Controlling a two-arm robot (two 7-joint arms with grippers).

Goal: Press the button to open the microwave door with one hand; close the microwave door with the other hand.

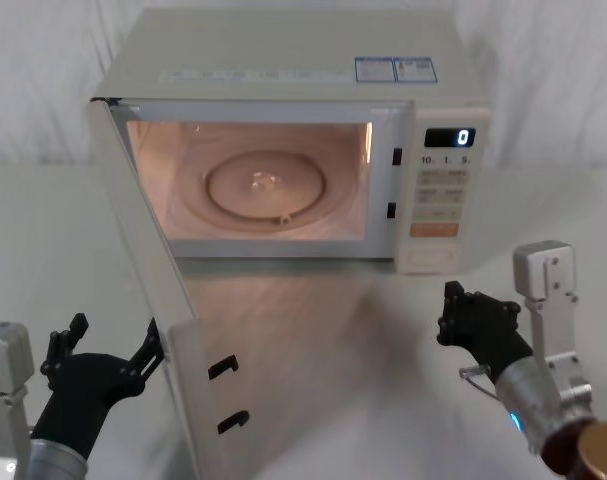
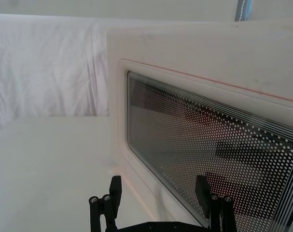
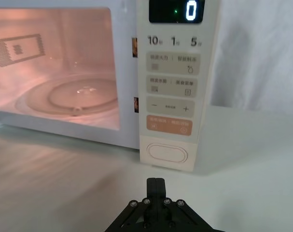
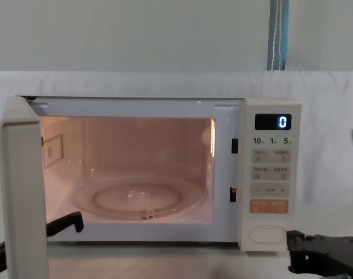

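The black left gripper, jaws apart, sits just outside the swung-open cream-white microwave door at 7 o'clock. The black right gripper, jaws together, hovers at 4 o'clock, near the cream pill-shaped button of the boxy cream microwave on the white worktop.
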